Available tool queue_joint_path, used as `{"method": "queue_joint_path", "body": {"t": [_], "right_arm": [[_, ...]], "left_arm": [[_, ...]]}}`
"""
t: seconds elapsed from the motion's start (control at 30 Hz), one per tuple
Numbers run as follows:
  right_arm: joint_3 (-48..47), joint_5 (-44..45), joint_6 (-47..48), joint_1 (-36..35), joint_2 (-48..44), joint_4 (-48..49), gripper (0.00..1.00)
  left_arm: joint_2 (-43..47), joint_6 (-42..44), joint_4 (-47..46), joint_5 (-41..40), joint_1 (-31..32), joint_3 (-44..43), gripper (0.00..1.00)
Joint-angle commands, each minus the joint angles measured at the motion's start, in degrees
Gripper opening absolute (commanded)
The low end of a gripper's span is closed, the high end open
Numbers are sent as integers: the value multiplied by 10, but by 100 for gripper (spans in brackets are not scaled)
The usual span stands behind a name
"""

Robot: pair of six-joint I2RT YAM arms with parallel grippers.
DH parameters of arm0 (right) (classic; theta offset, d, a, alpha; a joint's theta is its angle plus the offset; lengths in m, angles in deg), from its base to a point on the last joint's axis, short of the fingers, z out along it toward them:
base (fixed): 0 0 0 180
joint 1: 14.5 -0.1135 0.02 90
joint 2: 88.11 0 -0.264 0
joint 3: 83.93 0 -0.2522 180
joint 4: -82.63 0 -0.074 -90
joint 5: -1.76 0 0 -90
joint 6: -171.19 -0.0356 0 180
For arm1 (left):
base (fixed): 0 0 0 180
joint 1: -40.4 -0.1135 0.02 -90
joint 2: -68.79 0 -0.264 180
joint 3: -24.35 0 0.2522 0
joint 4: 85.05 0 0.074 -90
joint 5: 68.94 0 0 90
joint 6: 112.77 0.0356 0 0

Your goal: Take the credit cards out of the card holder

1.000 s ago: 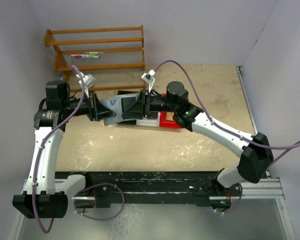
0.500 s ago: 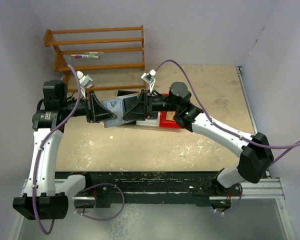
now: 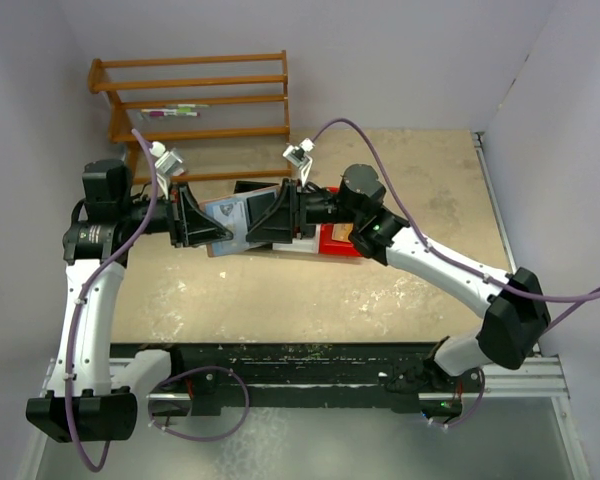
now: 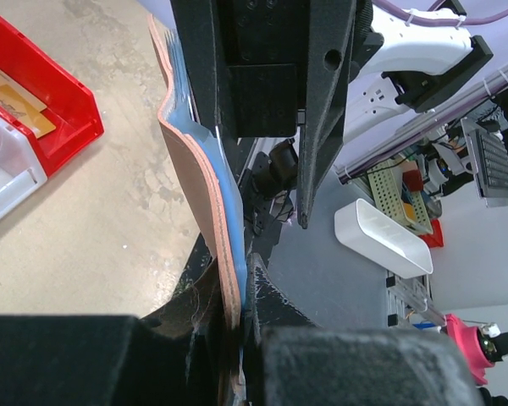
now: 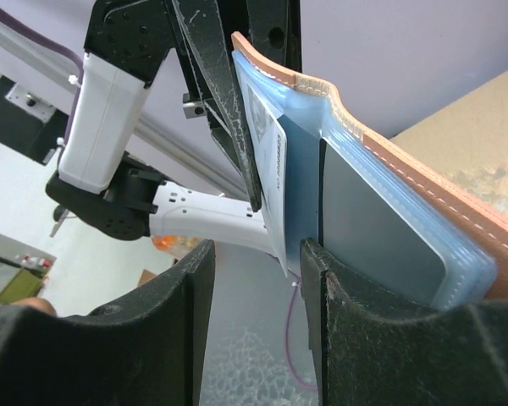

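The card holder (image 3: 228,213) is pinkish-brown with light blue lining and hangs in the air between my two grippers. My left gripper (image 3: 208,228) is shut on its lower edge; in the left wrist view the holder (image 4: 205,190) stands upright in the left gripper (image 4: 239,292). My right gripper (image 3: 252,225) is open at the holder's far side. In the right wrist view a white printed card (image 5: 269,161) sticks out of the blue pockets (image 5: 300,161), its corner between the fingers of the right gripper (image 5: 256,288). A grey card (image 5: 368,224) sits in another pocket. A golden-yellow card (image 4: 13,97) lies in the red bin (image 4: 63,110).
The red bin (image 3: 338,240) and a white bin (image 4: 4,182) stand on the tan table under the right arm. A wooden rack (image 3: 195,100) stands at the back left. Pale grey walls close in the left, back and right sides.
The left arm has risen slightly with the card holder. The right gripper stays at the holder's open side.
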Motion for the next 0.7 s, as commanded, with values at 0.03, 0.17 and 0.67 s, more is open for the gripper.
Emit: {"method": "queue_joint_path", "body": {"t": [0.03,0.17,0.67], "right_arm": [[-23,76,82,4,-29,-84,49],[-40,108,110,5,-33,-125,48],[-26,47,-35,3,21,94,29]], "left_arm": [[18,-10,-23,74,7,-24,4],[18,-23,-32,63,7,-26,4],[28,-47,-60,81,7,-10,9]]}}
